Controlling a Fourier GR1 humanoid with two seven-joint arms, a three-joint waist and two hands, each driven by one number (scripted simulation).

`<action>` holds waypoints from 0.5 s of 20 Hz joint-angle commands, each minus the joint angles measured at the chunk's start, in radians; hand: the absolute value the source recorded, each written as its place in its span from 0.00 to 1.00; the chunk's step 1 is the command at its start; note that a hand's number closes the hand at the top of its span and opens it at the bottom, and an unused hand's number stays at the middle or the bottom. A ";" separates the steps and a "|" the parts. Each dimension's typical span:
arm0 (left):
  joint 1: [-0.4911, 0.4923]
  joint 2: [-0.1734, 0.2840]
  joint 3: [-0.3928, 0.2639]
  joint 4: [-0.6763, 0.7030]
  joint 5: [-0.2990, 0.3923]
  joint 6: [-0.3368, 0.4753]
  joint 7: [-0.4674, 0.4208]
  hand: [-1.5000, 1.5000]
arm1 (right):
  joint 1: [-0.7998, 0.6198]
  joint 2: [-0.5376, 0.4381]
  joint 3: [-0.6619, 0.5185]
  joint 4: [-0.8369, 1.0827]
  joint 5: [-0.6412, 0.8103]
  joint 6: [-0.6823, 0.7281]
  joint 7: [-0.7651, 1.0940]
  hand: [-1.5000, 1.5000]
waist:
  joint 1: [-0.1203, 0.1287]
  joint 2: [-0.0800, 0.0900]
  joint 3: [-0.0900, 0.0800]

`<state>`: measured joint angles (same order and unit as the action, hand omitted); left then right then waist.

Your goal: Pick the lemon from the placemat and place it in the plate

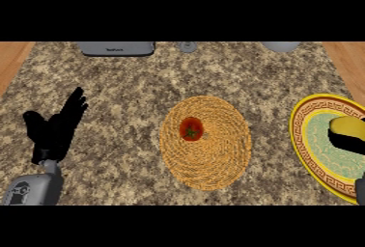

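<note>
The right hand, fingers curled round the lemon, hovers over the plate at the worktop's right edge. Placing step; next, release. Left hand rests open.

— Is anything readable showing anywhere?

— Only one spot is carrying lettering: the grey appliance at the counter's far edge is bearing a small dark word on its front.

— What is it saying?

— It is coming out too small and blurred to read; I cannot tell a single letter for sure.

— Numbers, labels, signs elsewhere?

— The plate is showing a patterned rim, but that is ornament, not writing. Nothing else is displaying text.
</note>
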<state>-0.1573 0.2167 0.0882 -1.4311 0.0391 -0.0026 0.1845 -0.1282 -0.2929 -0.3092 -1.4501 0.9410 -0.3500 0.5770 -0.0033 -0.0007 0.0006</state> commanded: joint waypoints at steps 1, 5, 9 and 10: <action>-0.028 -0.019 -0.009 0.067 -0.040 0.026 -0.042 0.50 | -0.029 -0.039 -0.071 0.108 -0.189 0.071 -0.098 0.00 | -0.001 0.003 0.000; -0.060 -0.008 0.016 0.095 -0.018 -0.003 -0.040 0.50 | -0.019 -0.041 -0.067 0.191 -0.239 0.038 -0.273 0.00 | 0.001 0.002 0.000; 0.024 -0.014 0.005 -0.025 -0.012 -0.002 -0.016 0.50 | -0.002 -0.026 -0.062 0.127 -0.213 -0.088 -0.379 0.00 | 0.005 0.000 0.000; -0.004 -0.031 -0.019 -0.013 -0.032 0.018 0.026 0.50 | -0.002 -0.055 -0.086 0.084 -0.265 -0.071 -0.428 0.00 | -0.002 -0.001 0.000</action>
<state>-0.1546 0.2030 0.0867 -1.4319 0.0229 -0.0036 0.1782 -0.1422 -0.3338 -0.3768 -1.3197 0.7256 -0.3738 0.2720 -0.0009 -0.0002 0.0010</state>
